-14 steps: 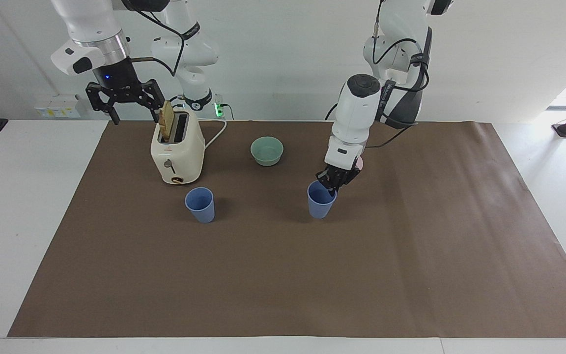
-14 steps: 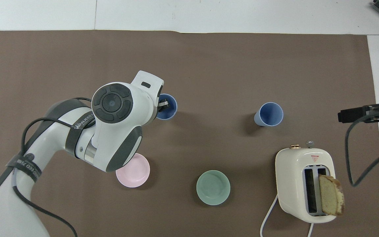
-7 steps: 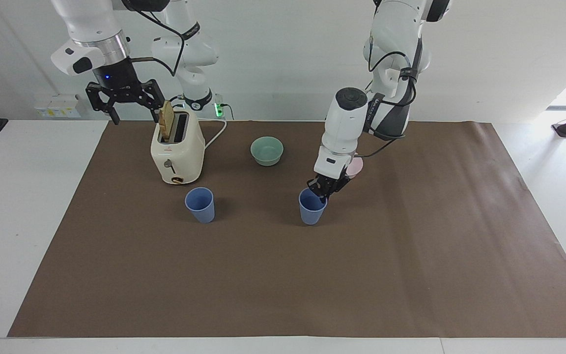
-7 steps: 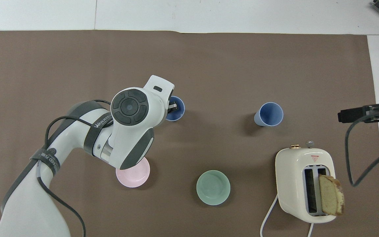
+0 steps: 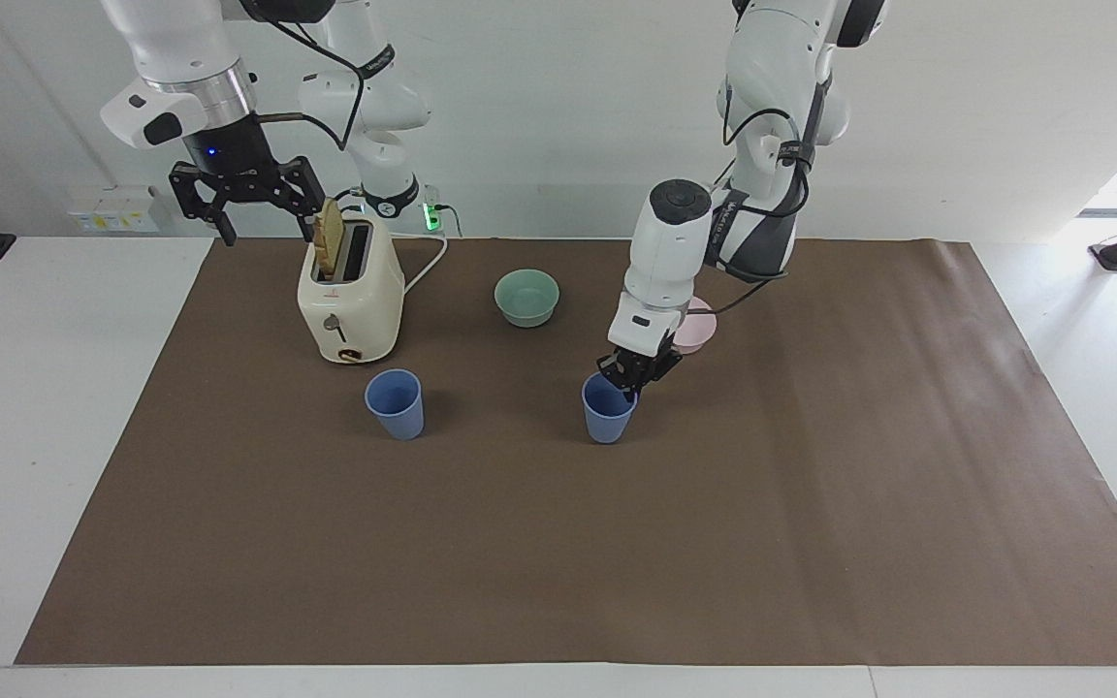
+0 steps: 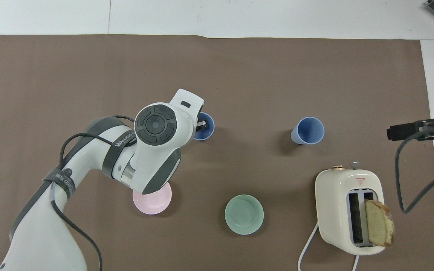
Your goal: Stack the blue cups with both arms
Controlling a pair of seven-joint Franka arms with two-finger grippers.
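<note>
Two blue cups stand upright and well apart on the brown mat (image 5: 811,543). My left gripper (image 5: 628,377) pinches the rim of one blue cup (image 5: 607,417), one finger inside and one outside, closed on its wall; whether its base touches the mat I cannot tell. The other blue cup (image 5: 396,403) stands just beside the cream toaster (image 5: 350,301), farther from my bases than it, with a bread slice (image 5: 330,238) upright in a slot. My right gripper (image 5: 242,192) waits, fingers spread wide and empty, over the mat's edge beside the toaster. Mint-green bowl (image 5: 526,297) and pink bowl (image 6: 152,197) sit nearer my bases.
</note>
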